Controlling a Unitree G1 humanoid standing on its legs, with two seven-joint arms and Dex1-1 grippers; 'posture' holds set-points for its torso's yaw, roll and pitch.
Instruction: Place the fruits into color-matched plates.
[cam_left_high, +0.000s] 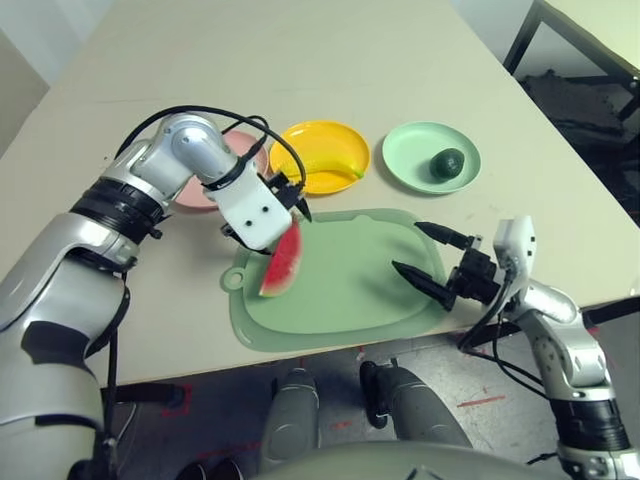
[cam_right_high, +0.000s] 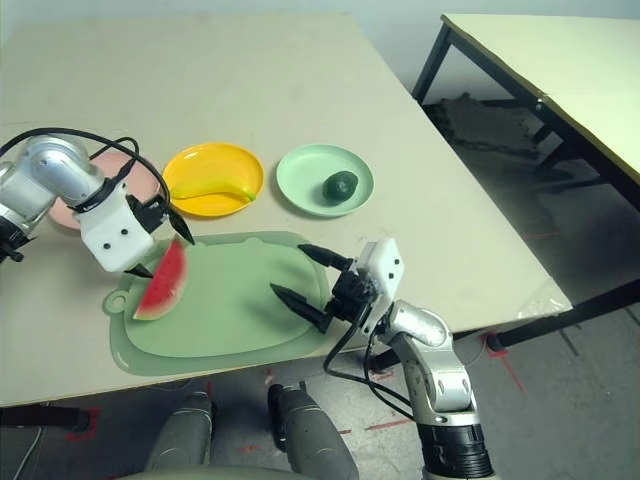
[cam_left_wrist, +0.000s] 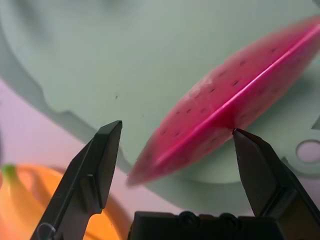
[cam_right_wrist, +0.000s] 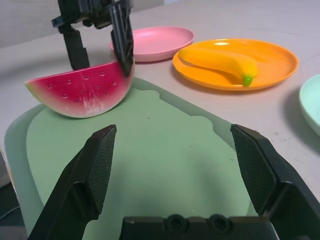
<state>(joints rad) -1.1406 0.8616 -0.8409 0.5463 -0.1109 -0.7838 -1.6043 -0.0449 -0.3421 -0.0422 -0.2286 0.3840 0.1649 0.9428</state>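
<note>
Open right tool (cam_right_wrist: 174, 127), wrist-view green banana tip (cam_right_wrist: 247, 81), eye-view avocado (cam_left_high: 447, 164)

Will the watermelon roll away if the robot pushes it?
The watermelon wedge might rock, since its rind is curved underneath. It probably won't roll far, because its sides look flat. Its shiny skin may be a bit slippery.

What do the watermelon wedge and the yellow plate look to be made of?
Watermelon wedge: probably hard plastic or coated foam, satin, with glossy glints on its smooth red face. Yellow plate: likely molded plastic, lightly glossy, a pale highlight near its rim.
</note>
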